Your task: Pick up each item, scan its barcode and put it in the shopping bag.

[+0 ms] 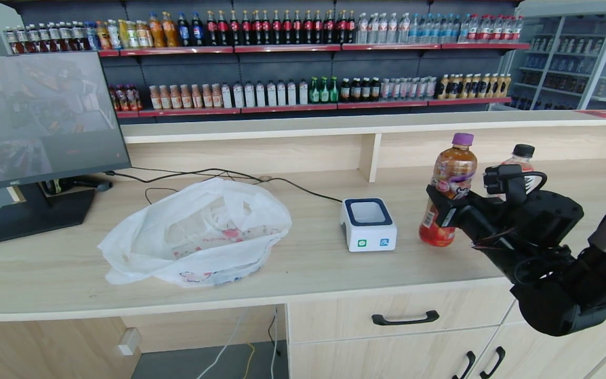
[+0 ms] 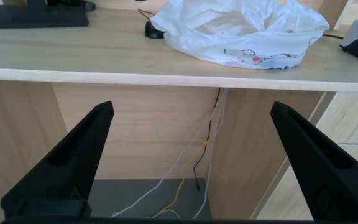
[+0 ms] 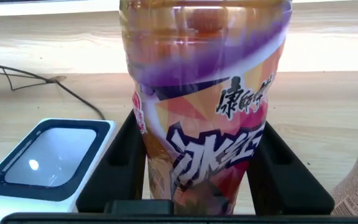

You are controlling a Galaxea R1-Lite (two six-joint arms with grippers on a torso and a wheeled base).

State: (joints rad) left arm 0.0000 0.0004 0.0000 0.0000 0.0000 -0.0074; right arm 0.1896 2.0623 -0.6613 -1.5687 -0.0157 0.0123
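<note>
The right claw [image 1: 444, 210] is pinching the lower body of the purple-capped bottle [image 1: 453, 168], a finger pressed to each side of the label. The bottle is upright toward the right end of the worktop [image 1: 308, 263]. Whether its base rests on the surface or has just left it cannot be told.

Just to the right of it stands a second bottle with a black cap [image 1: 523, 158], untouched. The scanner [image 1: 367, 223] sits near the grasped bottle, toward the middle of the worktop, its window facing up. Further along, close to the front edge, lies the white shopping bag [image 1: 198, 231], slumped with its mouth open. Whether anything is inside cannot be made out.

The left claw [image 2: 191, 118] hangs just off the front edge, fingers spread wide and holding nothing.

By my reckoning the task is at an early stage: this bottle is grasped but not yet scanned or bagged, and the black-capped one remains.
</note>
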